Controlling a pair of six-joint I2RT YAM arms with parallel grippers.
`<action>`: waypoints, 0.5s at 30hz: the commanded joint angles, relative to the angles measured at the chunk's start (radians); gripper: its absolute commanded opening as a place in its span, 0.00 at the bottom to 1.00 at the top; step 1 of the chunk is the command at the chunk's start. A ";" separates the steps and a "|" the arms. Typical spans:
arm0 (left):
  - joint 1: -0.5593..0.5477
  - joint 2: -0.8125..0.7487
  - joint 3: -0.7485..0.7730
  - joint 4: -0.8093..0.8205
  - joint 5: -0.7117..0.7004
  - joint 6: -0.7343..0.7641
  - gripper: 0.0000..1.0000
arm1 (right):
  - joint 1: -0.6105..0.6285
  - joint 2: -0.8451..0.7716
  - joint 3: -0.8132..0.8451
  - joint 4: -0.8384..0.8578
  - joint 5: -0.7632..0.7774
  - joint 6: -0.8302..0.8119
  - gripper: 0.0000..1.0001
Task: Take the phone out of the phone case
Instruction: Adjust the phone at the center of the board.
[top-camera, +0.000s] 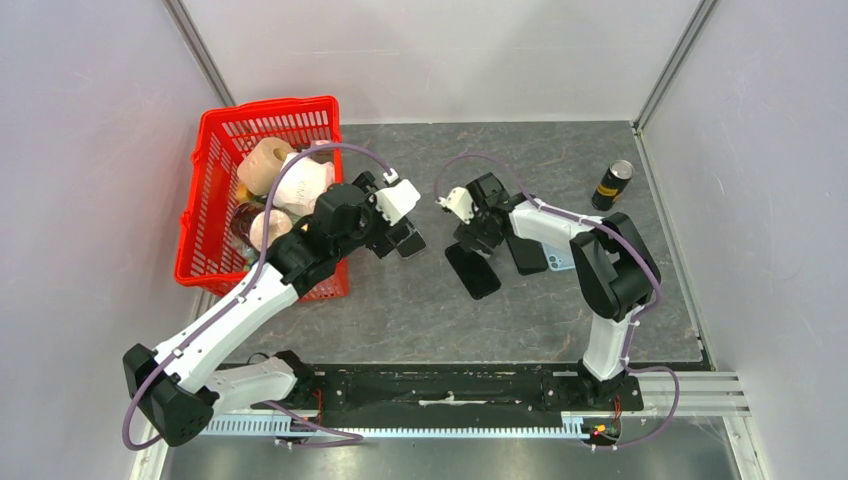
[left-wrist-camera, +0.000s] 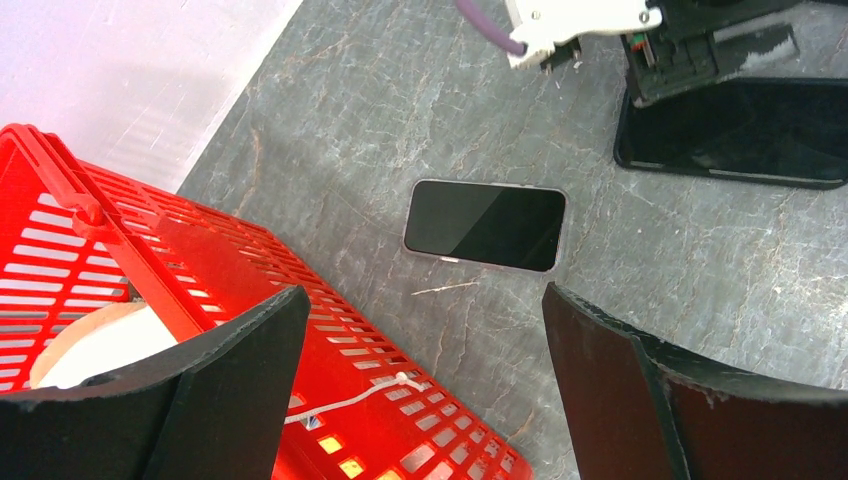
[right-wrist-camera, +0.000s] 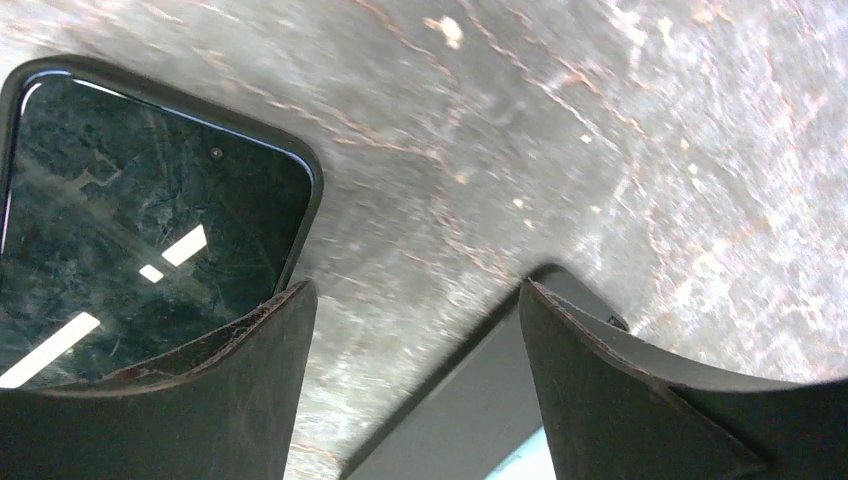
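Note:
A black phone in a black case (top-camera: 472, 270) lies face up in the middle of the grey mat; it also shows in the right wrist view (right-wrist-camera: 140, 220) and the left wrist view (left-wrist-camera: 740, 130). My right gripper (top-camera: 470, 235) (right-wrist-camera: 415, 390) is open and empty, low over the mat at that phone's far end, its left finger over the phone's corner. A second dark slab lies just to the right, with a light-blue phone beside it. My left gripper (top-camera: 392, 232) (left-wrist-camera: 425, 400) is open and empty above a smaller phone with a pale rim (left-wrist-camera: 485, 225).
A red basket (top-camera: 215, 150) (left-wrist-camera: 200, 260) with paper rolls and other items stands at the left, its wall under my left gripper's left finger. A dark can (top-camera: 612, 185) stands at the back right. White walls enclose the mat.

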 joint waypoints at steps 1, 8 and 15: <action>0.006 -0.030 0.012 0.023 -0.009 0.021 0.94 | 0.055 -0.029 0.034 -0.006 -0.073 0.032 0.82; 0.008 -0.037 0.008 0.026 -0.005 0.016 0.94 | 0.063 -0.137 0.006 -0.073 -0.083 0.046 0.84; 0.010 -0.043 0.021 0.028 -0.011 -0.008 0.94 | 0.063 -0.247 -0.037 -0.159 -0.262 0.189 0.95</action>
